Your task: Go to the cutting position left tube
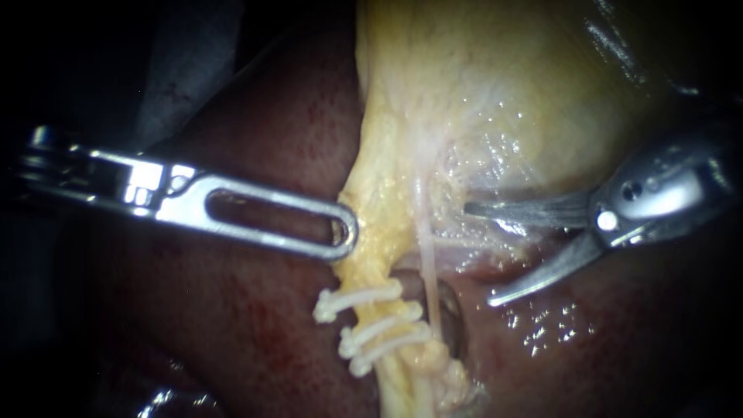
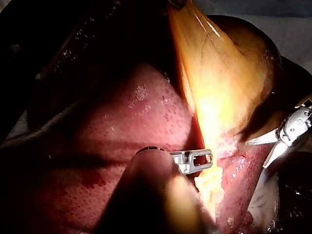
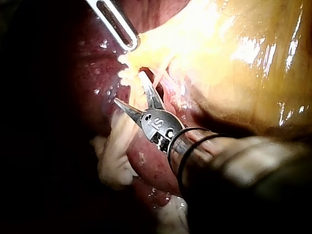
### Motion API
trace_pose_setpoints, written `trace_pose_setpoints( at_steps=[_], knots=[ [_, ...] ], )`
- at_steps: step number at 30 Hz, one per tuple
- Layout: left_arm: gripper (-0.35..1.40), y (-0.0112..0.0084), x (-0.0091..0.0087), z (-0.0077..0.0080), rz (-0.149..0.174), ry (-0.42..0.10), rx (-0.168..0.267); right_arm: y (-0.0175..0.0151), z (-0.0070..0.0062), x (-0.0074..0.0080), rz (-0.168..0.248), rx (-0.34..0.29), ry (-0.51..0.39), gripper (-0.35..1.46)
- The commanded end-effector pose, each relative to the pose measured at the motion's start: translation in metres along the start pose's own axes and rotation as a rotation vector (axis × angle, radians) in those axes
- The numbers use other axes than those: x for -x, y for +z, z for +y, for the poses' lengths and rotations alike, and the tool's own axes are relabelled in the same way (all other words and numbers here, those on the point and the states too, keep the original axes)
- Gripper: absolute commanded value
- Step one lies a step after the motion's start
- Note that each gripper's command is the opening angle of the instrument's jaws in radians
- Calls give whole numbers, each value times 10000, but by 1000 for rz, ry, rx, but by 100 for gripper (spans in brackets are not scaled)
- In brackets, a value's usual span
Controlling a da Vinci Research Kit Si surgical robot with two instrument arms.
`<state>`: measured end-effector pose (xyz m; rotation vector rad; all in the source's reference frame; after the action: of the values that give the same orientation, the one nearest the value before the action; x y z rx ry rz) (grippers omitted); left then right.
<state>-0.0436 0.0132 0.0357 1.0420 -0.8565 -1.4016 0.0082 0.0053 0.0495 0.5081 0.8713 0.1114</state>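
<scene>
While the right instrument (image 1: 477,255) gapes, the liver (image 1: 255,333) glistens wet.

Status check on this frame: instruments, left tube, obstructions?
Right instrument jaws open, short of the tubes. Left instrument tip at gallbladder edge. Left tube carries three clips, uncut. Thin tube lies between.

gallbladder (image 1: 503,77): far part cut off
clipped tube (image 1: 396,387): near end cut off
right instrument (image 1: 479,255): shaft cut off at right

Polished, mirror-bright slotted metal left instrument (image 1: 340,232); duller grey metal curved-bladed right instrument (image 1: 481,251). Three white ridged clips (image 1: 379,325) look matt, perhaps plastic. Dark red liver (image 1: 255,131) and yellow gallbladder (image 1: 495,70) glisten wet.
</scene>
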Motion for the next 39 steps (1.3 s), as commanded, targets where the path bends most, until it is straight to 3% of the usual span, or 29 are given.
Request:
trace_pose_setpoints(
  at_steps=[1, 13, 18, 23, 28, 33, 39],
  knots=[
    [-35, 0, 0, -1, 0, -2, 2, 2, 0, 0, -8, -4, 4, 121],
    [-35, -5, -1, -5, 3, -3, 0, 25, -3, -4, -60, -48, 96, 111],
    [-35, -7, 0, -7, 1, -5, 0, 41, -6, -1, -104, -68, 129, 110],
    [-35, -7, -1, -9, 0, -5, 0, 52, -1, -5, -119, -77, 133, 108],
    [-35, -7, 0, -10, 1, -6, 0, 62, 7, -10, -166, -88, 139, 108],
    [-35, -8, 0, -11, 1, -7, 0, 67, 13, -12, -189, -105, 128, 106],
    [-35, -9, 0, -14, 1, -8, -1, 68, 13, -10, -219, -119, 147, 105]
  ],
)
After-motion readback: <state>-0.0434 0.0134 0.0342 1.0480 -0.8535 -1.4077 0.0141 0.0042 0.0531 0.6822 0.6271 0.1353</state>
